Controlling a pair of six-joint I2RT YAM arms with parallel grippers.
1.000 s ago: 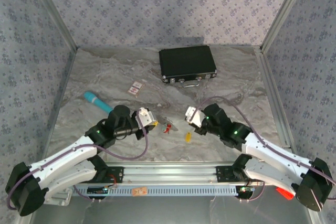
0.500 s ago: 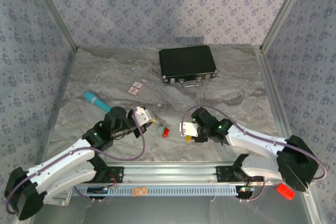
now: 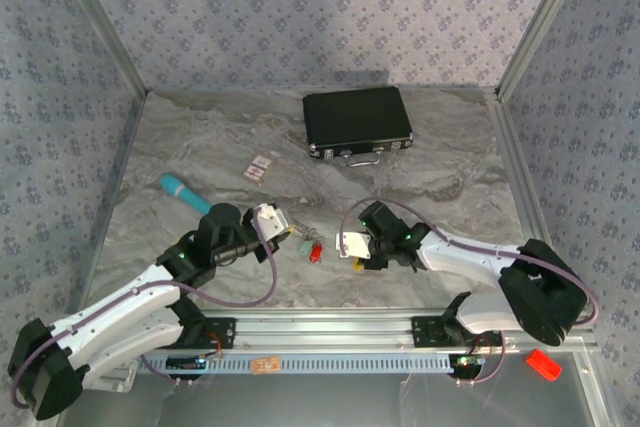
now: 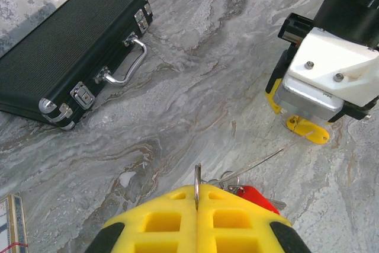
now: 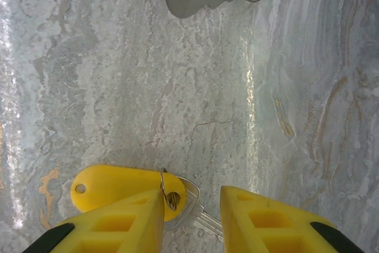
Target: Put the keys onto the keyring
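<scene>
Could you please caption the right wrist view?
Open right pincer over a yellow-headed key on the marbled table.

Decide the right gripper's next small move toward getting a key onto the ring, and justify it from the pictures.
Probably close the right gripper on the key: it is open, the key's metal end lies in the gap, yellow head beside one finger. The left gripper pinches the keyring, ready to receive it.

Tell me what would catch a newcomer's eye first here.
The black case at the far side of the table stands out most. Near the middle, the left gripper pinches the keyring with its red tag, while the right gripper stands open over a yellow-headed key.
</scene>
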